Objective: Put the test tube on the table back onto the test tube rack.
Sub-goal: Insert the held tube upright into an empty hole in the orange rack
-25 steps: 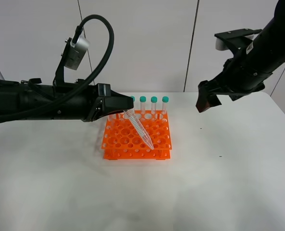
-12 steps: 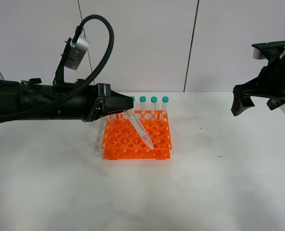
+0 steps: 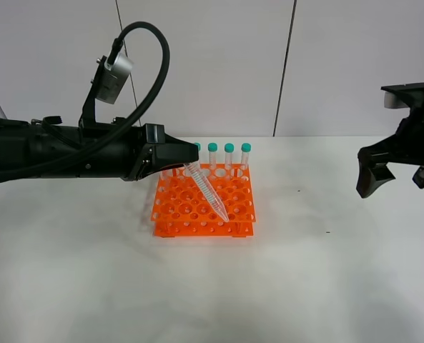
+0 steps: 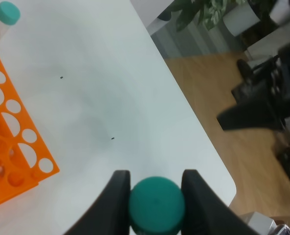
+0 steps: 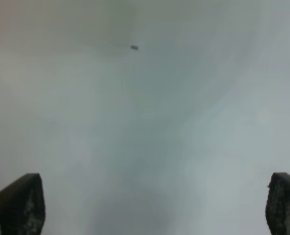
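White matte table under a grey panelled wall. Orange test tube rack near the middle, flat on the surface. Row of teal-capped tubes upright along its far edge. Left gripper over the rack's far-left part, clenched on the test tube at its cap end. Teal cap pinched between both fingers in the wrist view. Tube tilted, pointed tip down toward the rack's near-right holes. Tip perhaps just above the top tier, contact not readable from the high camera. Not yet seated in any hole. Right gripper well apart near the table's right edge, jaws spread wide and grasping nothing, white surface below.
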